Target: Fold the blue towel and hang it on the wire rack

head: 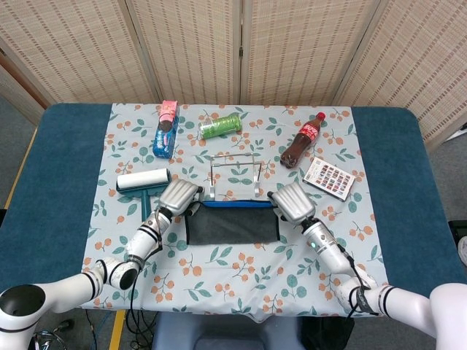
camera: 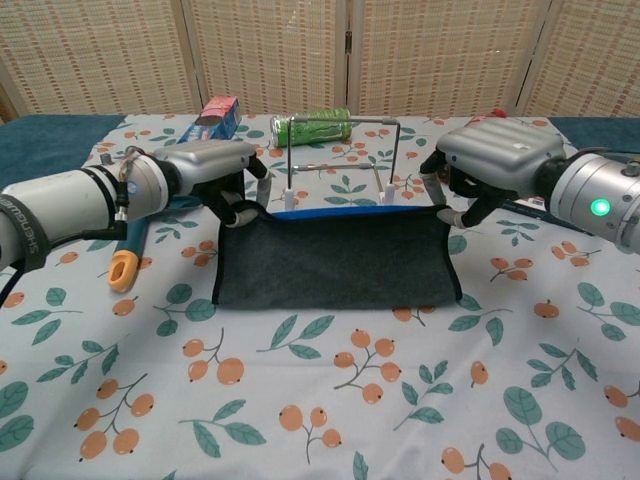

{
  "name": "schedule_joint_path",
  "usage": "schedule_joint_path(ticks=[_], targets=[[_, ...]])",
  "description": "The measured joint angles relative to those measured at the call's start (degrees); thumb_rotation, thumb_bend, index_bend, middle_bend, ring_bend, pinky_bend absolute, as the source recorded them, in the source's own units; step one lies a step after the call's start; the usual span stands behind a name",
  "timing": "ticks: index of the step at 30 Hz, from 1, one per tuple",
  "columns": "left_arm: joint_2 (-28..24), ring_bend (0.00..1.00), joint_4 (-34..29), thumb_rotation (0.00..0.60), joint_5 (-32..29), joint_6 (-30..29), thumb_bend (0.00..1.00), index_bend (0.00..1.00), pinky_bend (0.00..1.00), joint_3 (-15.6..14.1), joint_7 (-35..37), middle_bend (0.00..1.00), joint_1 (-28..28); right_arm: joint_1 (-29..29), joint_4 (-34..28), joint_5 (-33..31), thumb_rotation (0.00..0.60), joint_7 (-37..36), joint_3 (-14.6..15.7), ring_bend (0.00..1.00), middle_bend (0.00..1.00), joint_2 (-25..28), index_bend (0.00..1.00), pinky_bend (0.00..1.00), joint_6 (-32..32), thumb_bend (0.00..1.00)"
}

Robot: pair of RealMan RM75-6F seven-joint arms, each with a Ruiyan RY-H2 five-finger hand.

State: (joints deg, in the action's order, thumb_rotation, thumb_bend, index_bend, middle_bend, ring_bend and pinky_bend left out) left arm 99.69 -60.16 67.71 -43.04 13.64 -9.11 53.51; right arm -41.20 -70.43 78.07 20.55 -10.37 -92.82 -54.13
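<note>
The blue towel (head: 233, 224) (camera: 335, 260) shows as a dark rectangle with a bright blue far edge, just in front of the wire rack (head: 233, 175) (camera: 340, 150). My left hand (head: 179, 197) (camera: 215, 175) pinches its far left corner. At the far right corner, my right hand (head: 292, 202) (camera: 490, 165) pinches the cloth too. The far edge is stretched straight between the two hands, close to the rack's base. The towel's near edge touches the table. The rack stands upright and bare.
A lint roller (head: 142, 182) with an orange-tipped handle (camera: 122, 265) lies left of my left hand. Behind the rack lie a toothpaste box (head: 166, 129), a green can (head: 221, 125) and a cola bottle (head: 301, 140). A printed card (head: 328, 178) lies at the right.
</note>
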Motion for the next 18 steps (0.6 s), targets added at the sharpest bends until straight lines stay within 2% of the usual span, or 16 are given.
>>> schedule_joint_path(ticks=[2, 5, 7, 9, 12, 15, 18], targets=[[0.1, 0.83, 0.1, 0.6, -1.0, 0.1, 0.52, 0.52, 1.0, 0.0, -1.3, 0.95, 0.1, -0.4, 0.8, -0.7, 0.6, 0.2, -0.2, 0.89, 0.94, -0.5, 0.7, 1.0, 0.4, 0.53], [0.1, 0.71, -0.2, 0.6, -2.5, 0.0, 0.47, 0.44, 1.0, 0.1, -3.1, 0.83, 0.1, -0.9, 1.8, -1.6, 0.6, 0.9, -0.4, 0.89, 0.93, -1.1, 0.66, 1.0, 0.7, 0.51], [0.3, 0.63, -0.4, 0.6, -3.1, -0.7, 0.38, 0.38, 1.0, 0.1, -4.2, 0.72, -0.1, -1.2, 2.1, -2.6, 0.6, 1.7, -0.7, 0.89, 0.93, -1.3, 0.55, 1.0, 1.1, 0.43], [0.4, 0.53, -0.8, 0.6, -4.1, -1.7, 0.32, 0.31, 0.98, 0.2, -5.7, 0.56, -0.3, -1.5, 2.3, -3.7, 0.6, 2.5, -1.0, 0.89, 0.93, -1.5, 0.39, 1.0, 1.5, 0.29], [0.5, 0.42, -2.0, 0.6, -5.6, -3.2, 0.29, 0.24, 0.91, 0.5, -7.4, 0.42, -0.8, -1.9, 2.0, -5.3, 0.6, 3.8, -1.5, 0.89, 0.93, -1.7, 0.22, 1.0, 1.9, 0.16], [0.5, 0.36, -4.2, 0.6, -6.6, -5.8, 0.28, 0.19, 0.84, 0.7, -8.7, 0.35, -1.7, -2.1, 1.6, -5.9, 0.6, 4.1, -1.6, 0.88, 0.92, -1.6, 0.12, 1.0, 1.6, 0.09], [-0.1, 0.32, -7.0, 0.6, -7.0, -8.4, 0.27, 0.17, 0.76, 0.7, -9.7, 0.3, -2.8, -2.0, 1.1, -6.0, 0.6, 3.8, -1.6, 0.88, 0.92, -1.0, 0.08, 1.0, 1.3, 0.04]])
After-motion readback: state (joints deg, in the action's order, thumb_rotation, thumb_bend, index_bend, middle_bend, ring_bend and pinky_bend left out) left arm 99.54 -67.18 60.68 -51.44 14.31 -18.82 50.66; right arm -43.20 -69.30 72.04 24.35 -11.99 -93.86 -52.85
